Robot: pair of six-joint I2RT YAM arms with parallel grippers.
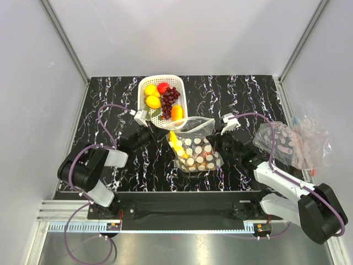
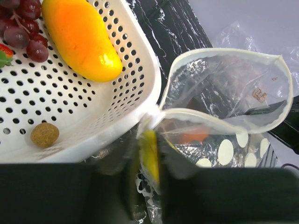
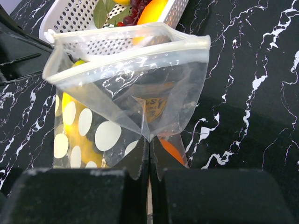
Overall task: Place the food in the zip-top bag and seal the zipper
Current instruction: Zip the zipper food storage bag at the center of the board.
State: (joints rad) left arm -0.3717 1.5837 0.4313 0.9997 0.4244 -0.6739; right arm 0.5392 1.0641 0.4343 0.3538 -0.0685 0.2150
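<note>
The dotted clear zip-top bag (image 1: 194, 148) lies open-mouthed between both grippers, its mouth toward the white basket (image 1: 144, 84). A yellow banana (image 1: 176, 143) and an orange piece (image 3: 171, 150) show inside it. My left gripper (image 1: 163, 131) is shut on the bag's left rim corner (image 2: 150, 122), with banana yellow between the fingers. My right gripper (image 1: 216, 138) is shut on the bag's right side film (image 3: 150, 135). The basket holds two lemons (image 1: 153, 101), a red strawberry (image 1: 163, 86), dark grapes (image 1: 170, 96) and an orange-yellow fruit (image 2: 79, 35).
A small brown ball (image 2: 45, 134) lies on the basket floor. A heap of spare clear bags (image 1: 292, 142) sits at the table's right edge. Grey walls close in the black marbled table (image 1: 110, 99) on three sides.
</note>
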